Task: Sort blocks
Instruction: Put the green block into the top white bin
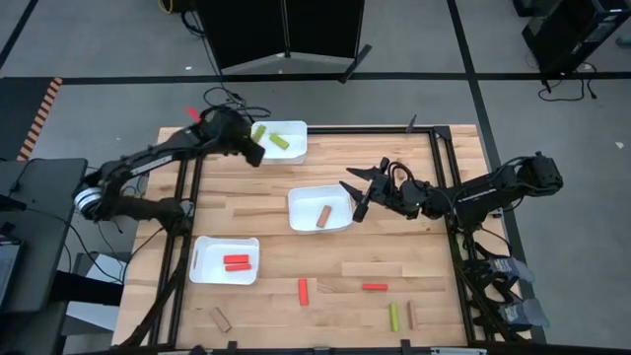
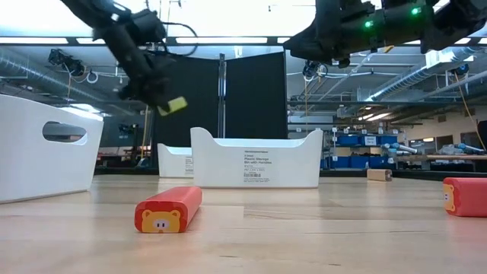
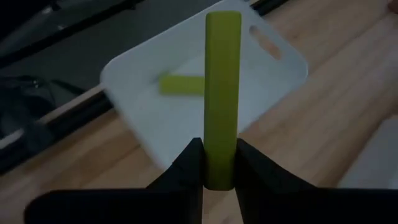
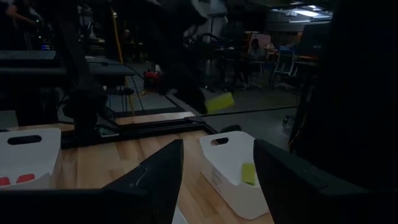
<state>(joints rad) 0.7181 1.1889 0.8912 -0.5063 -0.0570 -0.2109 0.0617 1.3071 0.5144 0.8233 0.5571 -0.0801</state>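
My left gripper (image 1: 251,140) hangs over the far-left white tray (image 1: 296,129), shut on a yellow-green block (image 3: 222,81), which the low view also shows in the air (image 2: 176,104). A second yellow-green block (image 1: 282,145) lies flat in that tray. My right gripper (image 1: 357,193) is open and empty above the middle tray (image 1: 301,209), where a tan block (image 1: 323,215) lies. The near-left tray (image 1: 202,264) holds red blocks (image 1: 236,262). Loose blocks lie near the table's near edge: two red (image 1: 303,291) (image 1: 374,287), one yellow-green (image 1: 393,317), two tan (image 1: 411,315) (image 1: 220,319). My left gripper pinches the yellow-green block by its near end (image 3: 220,174) between the two fingers (image 3: 190,163). The block runs along the fingers and sticks out well past their tips. It is lifted clear, above the far-left tray (image 3: 149,118).
Black rails frame the wooden table (image 1: 414,247). In the low view a red block (image 2: 169,210) lies close in front and another (image 2: 464,196) at the right. Bare wood lies between the three trays and the loose blocks.
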